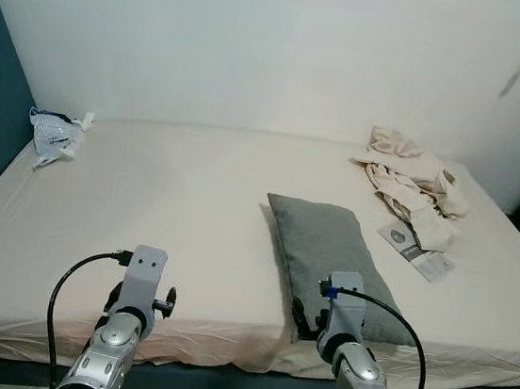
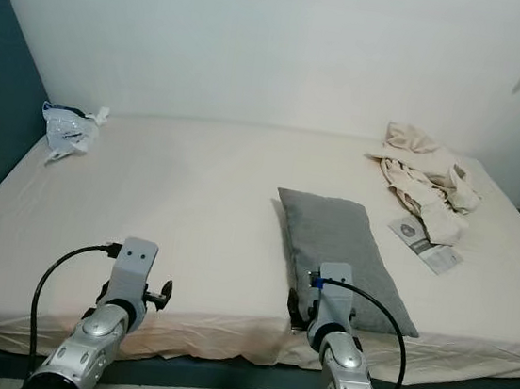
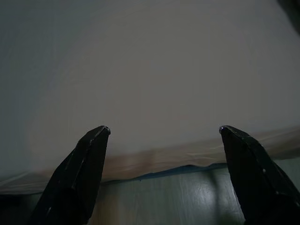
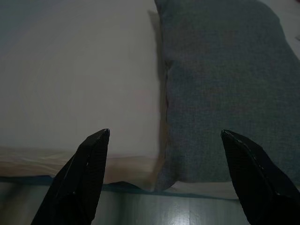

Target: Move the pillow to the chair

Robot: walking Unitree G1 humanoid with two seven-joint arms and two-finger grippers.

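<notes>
Both grippers spread wide at bed (image 1: 172, 212) edge; right gripper (image 4: 164, 140) faces grey pillow (image 1: 333, 256), its near corner hidden behind the wrist; left gripper (image 3: 164, 136) over bare sheet.

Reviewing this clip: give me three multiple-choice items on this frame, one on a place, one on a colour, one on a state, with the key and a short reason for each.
1. Where does the pillow lie?
A. At the near edge of the bed, on the robot's right
B. Against the headboard
C. On the floor

2. What colour is the pillow?
A. White
B. Grey
C. Red

3. How does the right gripper stand?
A. Shut on the pillow
B. Shut, empty
C. Open, fingers spread before the pillow's near left corner

Key: 1 A, the head views show it at the mattress's front edge, ahead of the right arm. 2 B, it is plain grey against the cream sheet. 3 C, the right wrist view shows its two black fingers wide apart with nothing between them.
</notes>
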